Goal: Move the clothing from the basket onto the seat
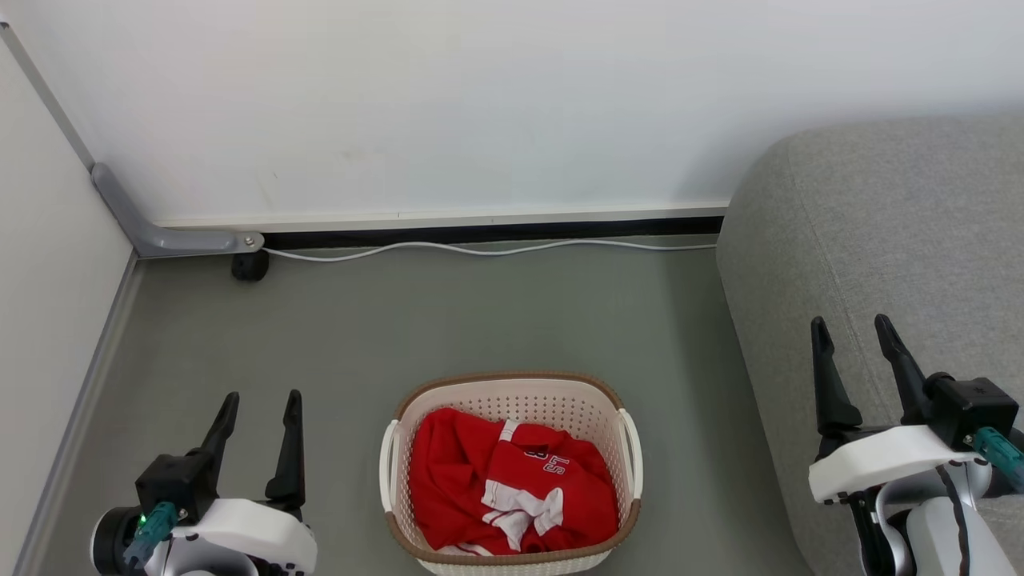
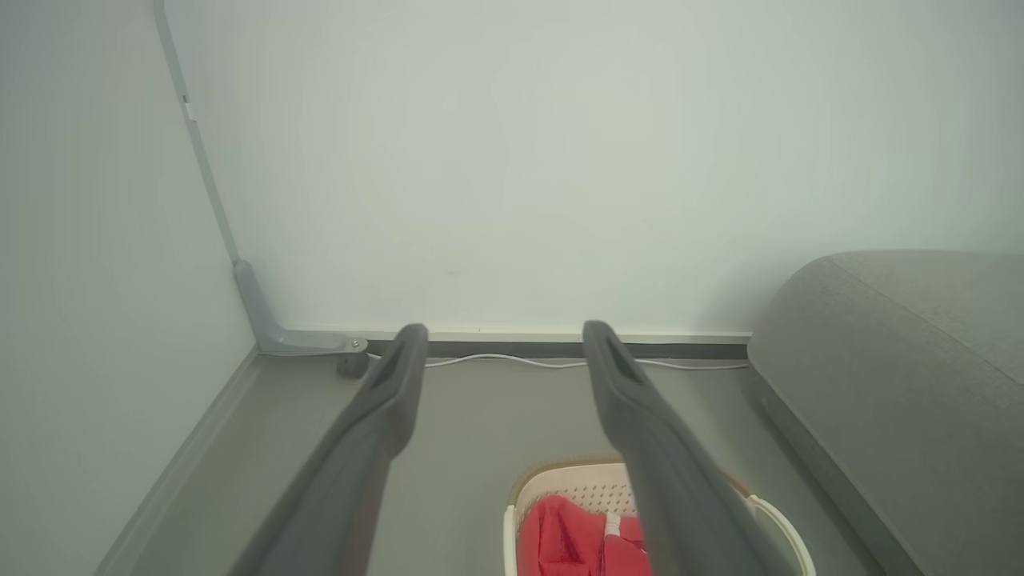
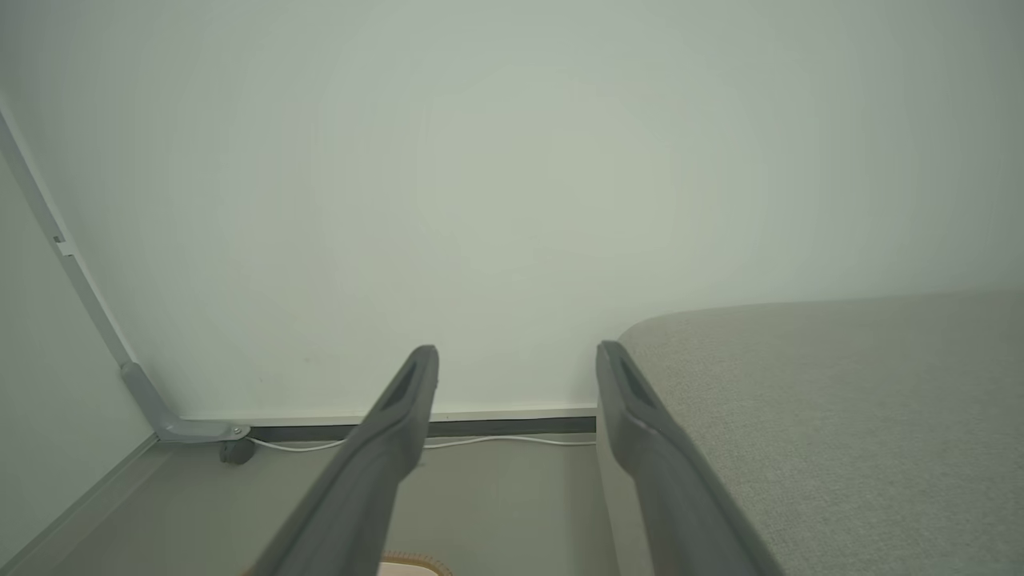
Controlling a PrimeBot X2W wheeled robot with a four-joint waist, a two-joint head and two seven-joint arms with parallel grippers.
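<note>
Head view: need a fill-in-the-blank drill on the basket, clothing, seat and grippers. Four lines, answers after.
1. The basket stands on the ____.
2. The clothing inside it is bright ____.
3. The seat lies on the robot's ____ side of the basket.
4. The left gripper and the right gripper are both ____, holding nothing.
Missing words: floor, red, right, open.

The bright red shirt (image 1: 472, 472) is seen as soft, matt cloth with white trim bands. The cream-white perforated laundry basket (image 1: 520, 404) is moulded in smooth plastic, and its brown rim is given a woven texture. The light grey sofa seat (image 1: 880, 240) is upholstered in coarse woven fabric. The grey-green floor (image 1: 480, 320) is finished smooth and matt.
</note>
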